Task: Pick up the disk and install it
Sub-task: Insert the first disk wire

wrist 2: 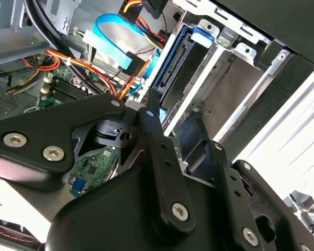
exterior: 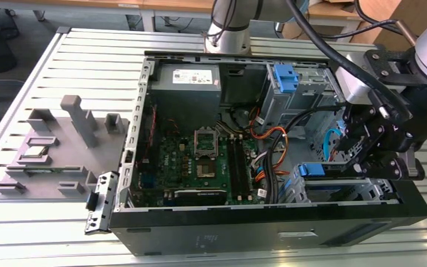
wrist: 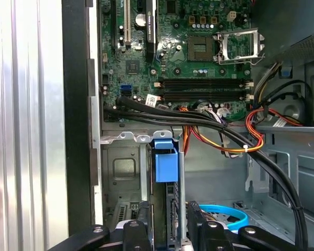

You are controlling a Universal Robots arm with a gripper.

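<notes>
The disk stands on edge in the metal drive cage at the front corner of the open computer case, on the exterior view's right. Its blue caddy end sticks up above the cage rim. In the second wrist view the disk runs down between the cage's metal walls. My gripper straddles the disk's near end, with one black finger beside each flat side. It is part open around the disk. In the exterior view the gripper hangs just over the cage.
Black, orange and blue cables cross the case right beside the cage, over the motherboard. Another blue caddy sits in the rear cage. A grey fixture with small parts stands on the slatted table at the exterior view's left.
</notes>
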